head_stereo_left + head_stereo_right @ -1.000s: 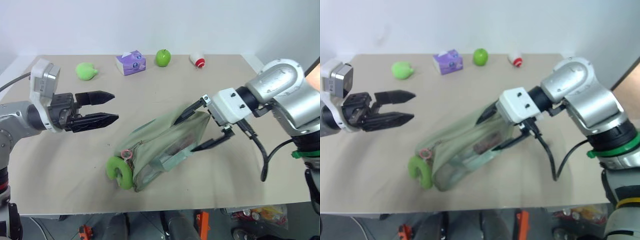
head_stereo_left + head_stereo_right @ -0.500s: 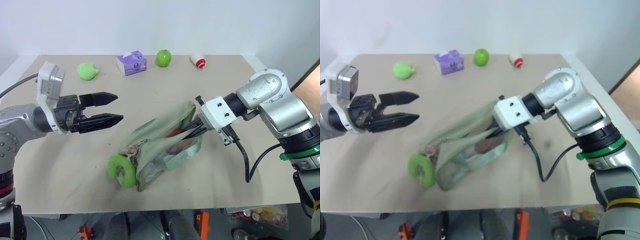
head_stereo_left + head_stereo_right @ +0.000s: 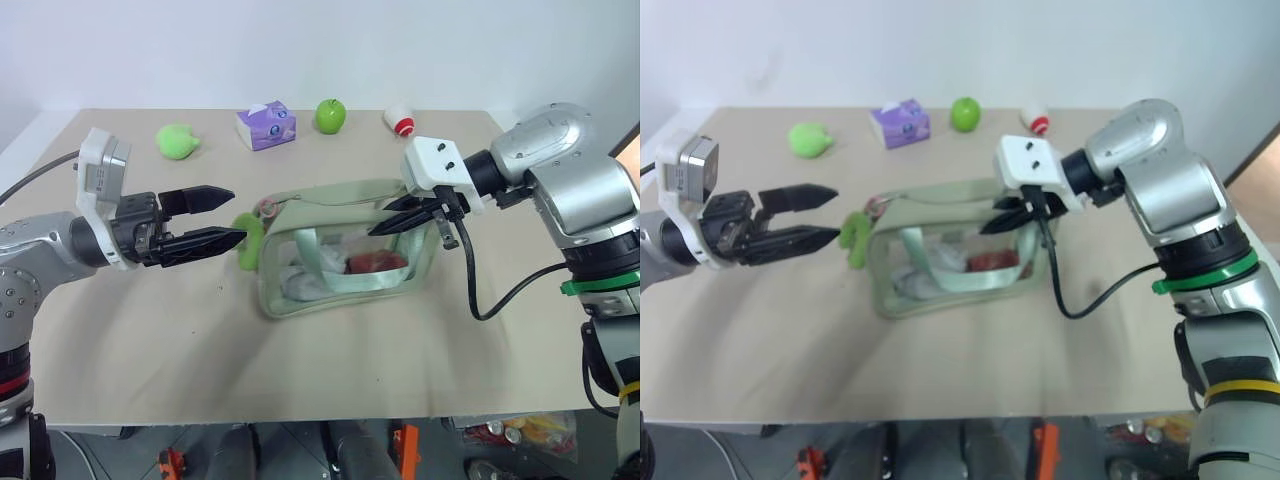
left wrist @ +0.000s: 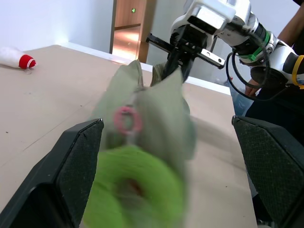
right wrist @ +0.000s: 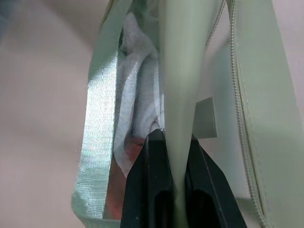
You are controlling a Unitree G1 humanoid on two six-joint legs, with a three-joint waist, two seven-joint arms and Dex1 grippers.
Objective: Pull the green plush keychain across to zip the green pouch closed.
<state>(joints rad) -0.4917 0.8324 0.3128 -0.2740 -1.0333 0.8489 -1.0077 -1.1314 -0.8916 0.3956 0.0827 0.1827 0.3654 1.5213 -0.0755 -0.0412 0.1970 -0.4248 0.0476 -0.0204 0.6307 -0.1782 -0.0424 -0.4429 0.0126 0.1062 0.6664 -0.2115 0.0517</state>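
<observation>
Green pouch (image 3: 345,262), frame centre: matt sage cloth, glossy clear plastic window, woven strap. Green plush keychain (image 3: 248,238): fuzzy lime pile, smooth pink ring. My fingers (image 5: 156,190): matt black plastic. Table (image 3: 330,370): smooth matt beige. Apple (image 3: 331,115), upper centre: glossy green.

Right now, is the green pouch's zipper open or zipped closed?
Open: the green pouch gapes along its top, and the green plush keychain sits at its end near the left gripper.

Green pouch (image 3: 345,262) upright on the table (image 3: 150,340), right gripper (image 3: 385,224) pinching its top edge. Green plush keychain (image 3: 249,239) hangs at the opposite end, beside the spread left gripper (image 3: 232,216).
</observation>
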